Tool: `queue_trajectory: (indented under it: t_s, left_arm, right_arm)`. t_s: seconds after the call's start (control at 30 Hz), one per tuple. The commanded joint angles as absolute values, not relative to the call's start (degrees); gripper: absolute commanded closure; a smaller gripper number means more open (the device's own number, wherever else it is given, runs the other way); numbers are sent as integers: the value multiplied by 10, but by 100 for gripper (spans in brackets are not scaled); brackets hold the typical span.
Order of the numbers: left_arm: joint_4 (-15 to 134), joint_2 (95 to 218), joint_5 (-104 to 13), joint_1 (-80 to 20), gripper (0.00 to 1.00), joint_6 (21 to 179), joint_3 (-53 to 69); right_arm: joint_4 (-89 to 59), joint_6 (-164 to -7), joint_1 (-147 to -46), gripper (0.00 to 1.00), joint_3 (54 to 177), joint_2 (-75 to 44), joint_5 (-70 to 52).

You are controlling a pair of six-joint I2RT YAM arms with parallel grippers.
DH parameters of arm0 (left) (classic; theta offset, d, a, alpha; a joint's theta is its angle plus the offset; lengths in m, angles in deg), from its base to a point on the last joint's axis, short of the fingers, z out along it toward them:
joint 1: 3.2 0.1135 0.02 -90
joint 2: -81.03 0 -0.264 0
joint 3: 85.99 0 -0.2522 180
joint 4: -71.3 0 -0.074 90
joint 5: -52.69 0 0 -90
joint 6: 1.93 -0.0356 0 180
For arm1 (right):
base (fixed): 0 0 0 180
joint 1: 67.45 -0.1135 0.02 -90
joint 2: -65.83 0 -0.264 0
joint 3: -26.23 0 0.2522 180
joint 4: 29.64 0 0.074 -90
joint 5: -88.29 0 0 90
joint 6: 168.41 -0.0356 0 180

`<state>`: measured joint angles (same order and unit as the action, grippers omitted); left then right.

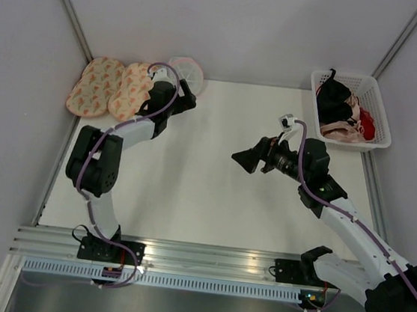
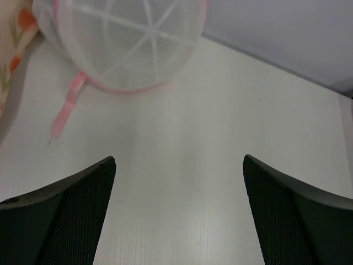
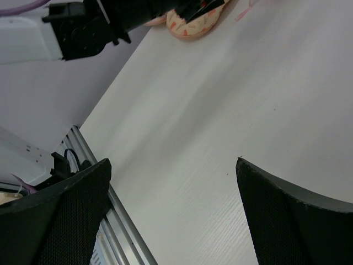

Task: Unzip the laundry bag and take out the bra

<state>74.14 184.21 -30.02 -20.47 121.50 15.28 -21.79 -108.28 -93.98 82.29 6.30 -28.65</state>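
Note:
The laundry bag (image 1: 189,69) is a round white mesh pouch with pink trim, lying at the table's back left. In the left wrist view the bag (image 2: 127,38) shows its spoke-like ribs, and a pink zipper tab (image 2: 66,107) trails from its rim onto the table. My left gripper (image 1: 188,99) is open and empty, just in front of the bag and apart from it (image 2: 179,160). My right gripper (image 1: 243,160) is open and empty above mid-table, pointing left (image 3: 173,161). No taupe bra shows; the bag's contents cannot be told.
Two peach patterned oval pads (image 1: 111,86) lie left of the bag; one also shows in the right wrist view (image 3: 193,22). A white basket (image 1: 378,119) at the back right holds a black bra (image 1: 334,99) and pink and red garments. Grey walls enclose the table; an aluminium rail (image 1: 197,256) runs along its front.

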Motion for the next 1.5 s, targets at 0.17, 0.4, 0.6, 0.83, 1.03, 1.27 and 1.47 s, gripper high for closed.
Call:
queue_trajectory:
  t_s: [0.17, 0.4, 0.6, 0.83, 1.03, 1.27, 1.47]
  left_arm:
    - [636, 2056, -239, -178, 1, 1059, -197]
    - [583, 2112, -113, -176, 1, 1048, -288]
    - [579, 2144, -113, -174, 1, 986, -312]
    - [553, 2189, -129, -145, 1, 969, -346]
    - [526, 2234, -219, -138, 5, 948, -413]
    - [568, 2200, -457, -137, 44, 980, -369]
    - [592, 2141, -544, -137, 85, 1050, -313]
  right_arm:
    - [-181, -1058, -943, 2, 788, 104, -273]
    - [-161, -1043, -942, 2, 774, 97, -261]
    - [-161, -1044, -943, 2, 778, 72, -262]
    - [-137, -1050, -943, 2, 786, 78, -261]
    - [-131, -1064, -942, 2, 789, 98, -258]
    - [-139, -1079, -943, 7, 787, 116, -260]
    - [-135, -1079, -943, 13, 788, 125, -262]
